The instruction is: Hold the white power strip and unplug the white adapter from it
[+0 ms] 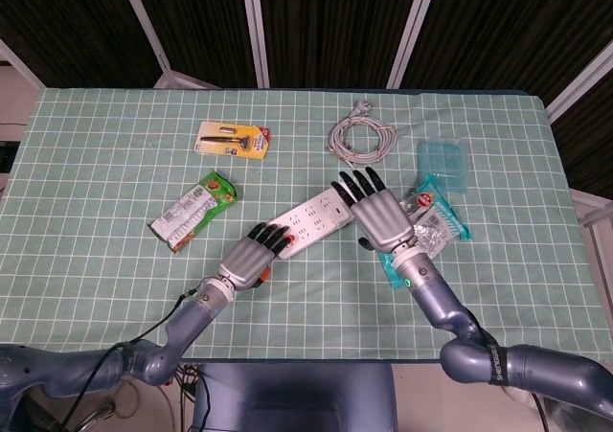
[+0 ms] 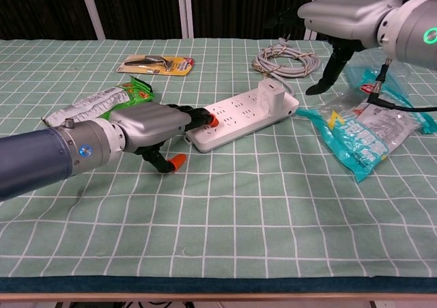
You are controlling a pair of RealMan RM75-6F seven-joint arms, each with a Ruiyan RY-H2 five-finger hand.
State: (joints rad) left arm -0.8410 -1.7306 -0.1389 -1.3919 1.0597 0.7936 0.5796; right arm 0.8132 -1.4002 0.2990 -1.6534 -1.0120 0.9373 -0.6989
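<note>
The white power strip (image 1: 305, 220) (image 2: 235, 117) lies slantwise mid-table. The white adapter (image 2: 275, 94) stands plugged in at its far right end; in the head view my right hand hides it. My left hand (image 1: 252, 256) (image 2: 147, 127) reaches in low from the left. Its stretched fingertips (image 2: 207, 120) rest on the strip's near end, and its thumb is down on the cloth beside the strip. My right hand (image 1: 374, 212) (image 2: 345, 13) hovers above and just right of the adapter, holding nothing, with its fingers spread.
A coiled grey cable (image 1: 362, 140) (image 2: 288, 63) lies behind the strip. A teal snack bag (image 1: 436, 223) (image 2: 369, 132) lies to the right under my right arm. A green snack pack (image 1: 192, 212) and a yellow carded tool (image 1: 233, 141) lie to the left. A clear blue box (image 1: 441, 156) sits at the back right.
</note>
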